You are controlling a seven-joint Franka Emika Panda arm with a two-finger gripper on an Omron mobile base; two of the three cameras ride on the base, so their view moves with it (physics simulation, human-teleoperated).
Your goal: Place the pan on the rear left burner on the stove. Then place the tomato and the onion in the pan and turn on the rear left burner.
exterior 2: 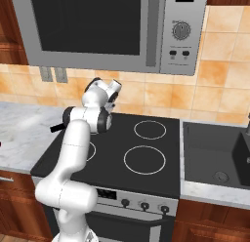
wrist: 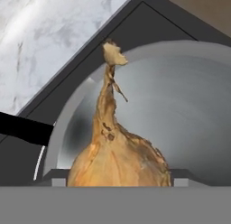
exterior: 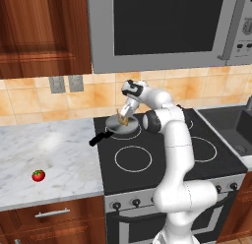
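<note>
Arm pose: the white Franka arm rises from the base in front of the flat black glass stove (exterior: 162,162), bends at the elbow and reaches back and down to the left, wrist tilted toward the rear left of the cooktop
Gripper: the two-finger gripper (exterior: 123,121) hangs directly over the small round shiny grey steel pan (exterior: 119,126); its jaws stand wide, with the tan-brown onion with a dry stalk tip (wrist: 118,155) between the fingers; I cannot tell whether the pads press on it or it has been let go
Pan: sits on the rear left burner, a thin small white circle (exterior: 130,134), its short black handle (exterior: 101,137) pointing out over the stove's left edge toward the white marble counter (exterior: 49,159)
Onion versus gripper: bulb at the fingertips, stalk pointing away from the hand, over the pan's steel floor
Tomato: small bright red tomato (exterior: 38,175) lies on the counter near its front edge, well apart from pan and gripper
Left base view: shows pan, gripper and tomato together
Right base view: the arm's upper links (exterior 2: 95,109) cover the pan; the handle tip (exterior 2: 57,127) pokes out at their left
Hand view: close look at the onion, the pan rim (wrist: 67,114) and the handle
</note>
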